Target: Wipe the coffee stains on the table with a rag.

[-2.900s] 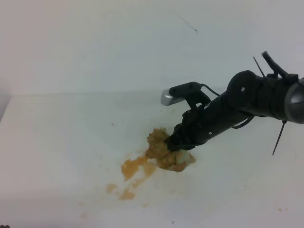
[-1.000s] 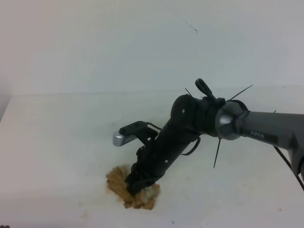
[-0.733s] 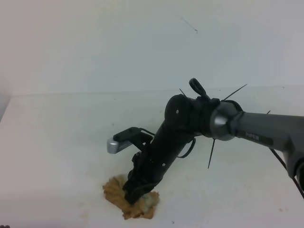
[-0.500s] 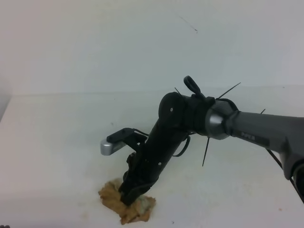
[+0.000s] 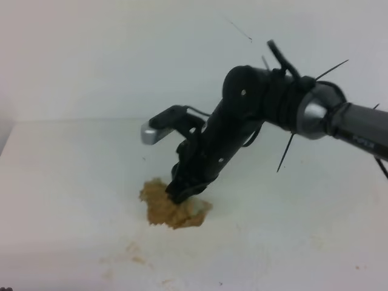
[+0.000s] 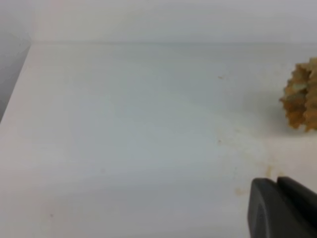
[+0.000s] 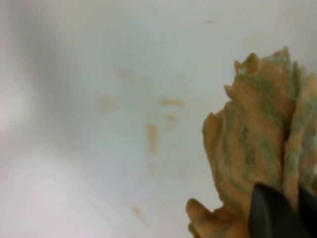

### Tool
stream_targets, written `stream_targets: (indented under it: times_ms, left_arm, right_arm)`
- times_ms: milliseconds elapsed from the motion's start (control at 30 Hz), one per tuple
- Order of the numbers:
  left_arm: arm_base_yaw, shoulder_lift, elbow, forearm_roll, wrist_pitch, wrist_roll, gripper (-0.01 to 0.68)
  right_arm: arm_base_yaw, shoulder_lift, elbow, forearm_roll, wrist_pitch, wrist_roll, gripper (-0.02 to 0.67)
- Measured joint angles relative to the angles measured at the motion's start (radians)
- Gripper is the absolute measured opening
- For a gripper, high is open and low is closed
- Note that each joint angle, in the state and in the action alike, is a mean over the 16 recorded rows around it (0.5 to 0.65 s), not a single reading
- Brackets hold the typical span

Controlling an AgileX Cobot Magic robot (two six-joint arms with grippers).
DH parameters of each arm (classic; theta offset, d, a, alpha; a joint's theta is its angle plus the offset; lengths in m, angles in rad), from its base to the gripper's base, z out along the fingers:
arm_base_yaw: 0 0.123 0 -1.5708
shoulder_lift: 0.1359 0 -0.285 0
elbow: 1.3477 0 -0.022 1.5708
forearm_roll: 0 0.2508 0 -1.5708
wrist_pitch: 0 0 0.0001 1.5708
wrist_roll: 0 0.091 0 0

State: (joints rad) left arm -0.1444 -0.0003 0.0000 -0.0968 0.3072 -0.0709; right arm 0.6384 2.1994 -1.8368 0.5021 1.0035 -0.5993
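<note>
Wiping step under way: right tool [image 5: 185, 193] clamped tight on rag [image 5: 173, 209], lifted off bench [image 5: 73, 182]. Faint coffee stains [image 5: 134, 253] left nearer front edge. Next, probably: drag rag forward across them.

A plain pale wall [image 5: 121, 54] — one thin dark mark [image 5: 240, 30].

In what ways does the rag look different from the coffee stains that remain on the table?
The rag is a thick, wrinkled tan wad, while the coffee stains are flat, faint smears. The rag is one solid lump; the stains are small scattered marks. The right gripper is shut on the rag, but the stains lie untouched in front of it. Both are brownish and on the white table.
</note>
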Motion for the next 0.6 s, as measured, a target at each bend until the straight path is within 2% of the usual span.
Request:
stream_targets:
  times_ms: [367, 600]
  left_arm:
    - [0.000, 0.000, 0.000, 0.000, 0.000, 0.000, -0.002]
    - [0.000, 0.000, 0.000, 0.000, 0.000, 0.000, -0.002]
  right_arm:
    - [-0.185, -0.070, 0.007, -0.117, -0.056, 0.122, 0.019]
    - [-0.246, -0.059, 0.020, -0.129, -0.102, 0.158, 0.019]
